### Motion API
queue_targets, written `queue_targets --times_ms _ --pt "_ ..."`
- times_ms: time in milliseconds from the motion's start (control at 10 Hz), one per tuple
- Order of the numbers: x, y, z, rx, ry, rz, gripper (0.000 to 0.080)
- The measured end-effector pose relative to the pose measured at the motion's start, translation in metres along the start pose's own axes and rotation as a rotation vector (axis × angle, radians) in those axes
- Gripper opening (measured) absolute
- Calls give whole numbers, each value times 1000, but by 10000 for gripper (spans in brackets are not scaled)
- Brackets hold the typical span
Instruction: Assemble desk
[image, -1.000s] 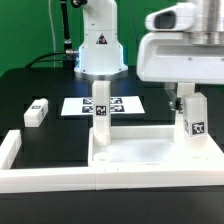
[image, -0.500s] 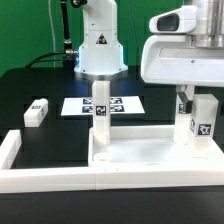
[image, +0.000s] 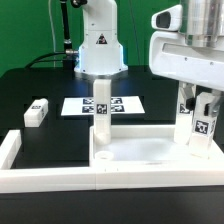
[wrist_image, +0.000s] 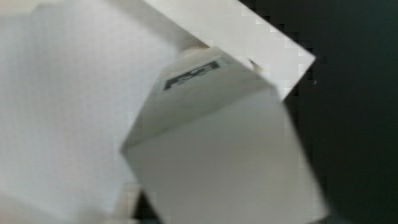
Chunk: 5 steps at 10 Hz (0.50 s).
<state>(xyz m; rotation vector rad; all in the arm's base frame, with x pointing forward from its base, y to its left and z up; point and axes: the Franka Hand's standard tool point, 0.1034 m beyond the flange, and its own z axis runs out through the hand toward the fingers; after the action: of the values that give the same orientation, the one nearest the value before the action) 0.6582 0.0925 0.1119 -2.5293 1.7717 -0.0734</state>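
Observation:
The white tray-like tabletop (image: 140, 156) lies at the front of the exterior view. One white leg (image: 101, 108) stands upright at its back corner on the exterior view's left. My gripper (image: 200, 104) is shut on a second tagged leg (image: 206, 126) and holds it upright at the tabletop's front corner on the exterior view's right. I cannot tell whether its lower end touches the tray. In the wrist view this leg (wrist_image: 222, 150) fills the frame beside the tabletop's white surface (wrist_image: 63, 100); my fingers are hidden there.
A loose leg (image: 37, 111) lies on the black table at the exterior view's left. The marker board (image: 76, 105) lies behind the tabletop. Long white border bars (image: 12, 150) run along the front and left. The robot base (image: 98, 45) stands at the back.
My gripper has turned in place, and the leg is still at the tabletop's right front corner.

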Motion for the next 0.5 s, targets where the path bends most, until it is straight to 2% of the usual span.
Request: queue_targets --times_ms 100,200,300,400,500 --pt "8 2 4 68 -31 184 207" --pt "15 11 11 128 -36 285 52" --pt "17 20 17 125 -35 318 13" --pt "16 18 16 121 -40 367 13" --pt "11 17 16 105 -36 371 3"
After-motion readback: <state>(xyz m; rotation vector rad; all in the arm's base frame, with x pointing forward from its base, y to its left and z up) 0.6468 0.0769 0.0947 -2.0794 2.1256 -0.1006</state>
